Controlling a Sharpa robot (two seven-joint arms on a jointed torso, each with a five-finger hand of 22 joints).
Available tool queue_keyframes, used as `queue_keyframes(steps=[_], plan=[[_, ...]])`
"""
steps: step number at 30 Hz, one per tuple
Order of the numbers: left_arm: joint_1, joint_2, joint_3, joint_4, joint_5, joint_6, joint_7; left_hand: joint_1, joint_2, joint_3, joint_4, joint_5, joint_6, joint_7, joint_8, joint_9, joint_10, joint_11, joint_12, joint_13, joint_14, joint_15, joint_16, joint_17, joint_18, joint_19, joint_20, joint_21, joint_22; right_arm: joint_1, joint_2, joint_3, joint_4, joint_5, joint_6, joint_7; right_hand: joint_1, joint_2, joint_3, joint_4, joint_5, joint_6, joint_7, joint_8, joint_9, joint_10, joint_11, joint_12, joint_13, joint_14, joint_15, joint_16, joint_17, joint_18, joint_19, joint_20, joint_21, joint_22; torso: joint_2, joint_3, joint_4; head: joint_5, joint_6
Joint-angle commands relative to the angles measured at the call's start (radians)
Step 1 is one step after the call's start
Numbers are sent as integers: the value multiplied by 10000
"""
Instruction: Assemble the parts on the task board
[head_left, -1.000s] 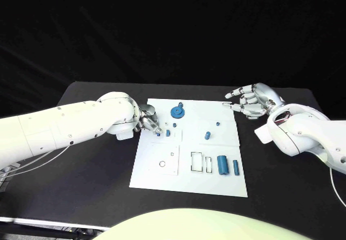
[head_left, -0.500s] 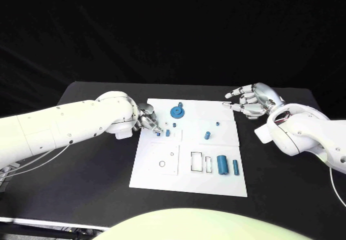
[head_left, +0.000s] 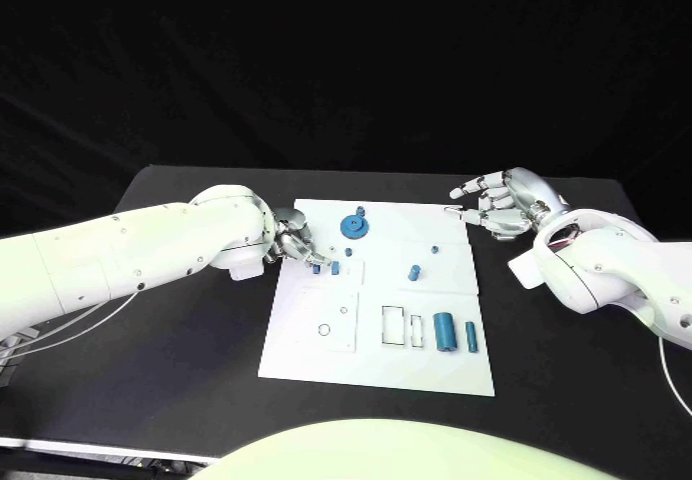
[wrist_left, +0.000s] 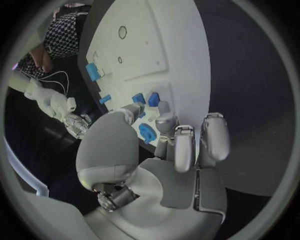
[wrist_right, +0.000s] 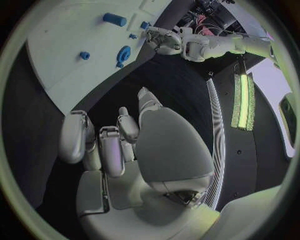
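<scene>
A black counter carries the white task board. Left hand fingers touch a blue part; right hand fingers curled, holding nothing.

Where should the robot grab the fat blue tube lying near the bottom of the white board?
Probably around the middle of the fat blue tube, from straight above. It lies flat on the task board with a thinner tube close beside it, so fingers fit best across its rounded sides.

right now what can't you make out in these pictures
- Head view: whether the left hand pinches a small blue part; its fingertips cover the spot.
- Left wrist view: the fingers hide the contact there.
- Head view: outlines on the task board too small to tell hole from marking.
</scene>
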Motion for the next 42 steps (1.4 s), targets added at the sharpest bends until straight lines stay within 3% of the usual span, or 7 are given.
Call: queue_keyframes(steps=[1, 11, 12, 16, 18, 27, 42], plan=[[-3, -71, 54, 123, 127, -587, 218, -55, 83, -72, 4, -51, 7, 78, -27, -13, -89, 2, -40, -22, 941, 3, -43, 2248, -49, 21, 1, -56, -27, -19, -12, 2, 15, -25, 41, 132, -95, 24, 45, 18, 34, 13, -13, 64, -11, -38, -5, -46, -6, 650, -72, -44, 1086, 103, -54, -30, -62, 768, 15, -8, -9, -54, 30], [5, -295, 306, 406, 1574, -2335, 1658, 342, 335, -462, -9, 147, -908, 495, -554, -281, -1544, 367, -1510, -1947, 528, 292, -783, 1101, 226, -975, 153, -888, -1251, -35, -30, 2, 13, -12, 2, 153, -95, 24, 45, 18, 34, 13, -13, 64, -11, -38, -5, -46, -6, 650, -72, -44, 1086, 103, -54, -30, -62, 768, 1, 4, 8, -112, 72], [6, -306, 315, 412, 1708, -2491, 1834, 474, 407, -482, -19, 173, -1145, 656, -704, -383, -2139, 525, -2001, -2575, 929, 453, -26, 2293, 357, -1522, 251, -1333, -1884, -36, -31, 2, 12, -11, -3, 154, -95, 24, 45, 18, 34, 13, -13, 64, -11, -38, -5, -46, -6, 650, -72, -44, 1086, 103, -54, -30, -62, 768, 1, 2, 9, -111, 74], [8, -319, 335, 403, 2010, -2964, 2662, 1346, 510, -355, -32, 227, -1963, 1139, -1064, -766, -3279, 986, -2434, -3014, 310, 890, -595, 1391, 746, -3155, 664, -2776, -3710, -37, -38, 2, 8, -6, -28, 162, -99, 31, 50, 14, 40, 10, -13, 66, -14, -61, -6, -70, -35, 644, -72, -57, 1062, 108, -63, -30, -86, 758, 1, 4, 16, -108, 96], [7, -294, 333, 389, 1819, -3136, 3241, 2115, 342, -76, -105, 229, -2254, 1344, -1232, -1044, -4038, 1187, -2864, -3373, -2274, 1067, -3446, -2417, 1031, -4585, 860, -4099, -5204, -37, -43, 2, 8, -3, -39, 165, -99, 31, 50, 14, 40, 10, -13, 66, -14, -61, -6, -70, -35, 644, -72, -57, 1062, 108, -63, -30, -86, 758, -3, 8, 25, -120, 110], [-24, 5, 140, 333, -1152, -3259, 5020, 4088, -359, 592, -209, 164, -2558, 1431, -1736, -2260, -5018, 1382, -4675, -5276, -3245, 1266, -4243, -4140, 1067, -4748, 1086, -4669, -5475, -47, -38, 2, -12, 16, -40, 194, -92, 43, 61, 8, 53, 7, -14, 68, -17, -105, -7, -119, -89, 639, -72, -68, 1042, 116, -80, -30, -126, 740, 8, -1, 5, -110, 176], [-298, 750, -81, -415, -4231, -2860, 4673, 4463, -522, 297, -252, 144, -2602, 1468, -1872, -2762, -5383, 1507, -5300, -6027, -3371, 1344, -4144, -4572, 1061, -4779, 1142, -4645, -5400, -65, -21, 2, -9, 38, -36, 213, -81, 63, 78, 4, 71, 4, -14, 70, -20, -133, -8, -149, -122, 623, -73, -102, 980, 136, -124, -30, -224, 693, 17, 0, -4, -126, 225]])
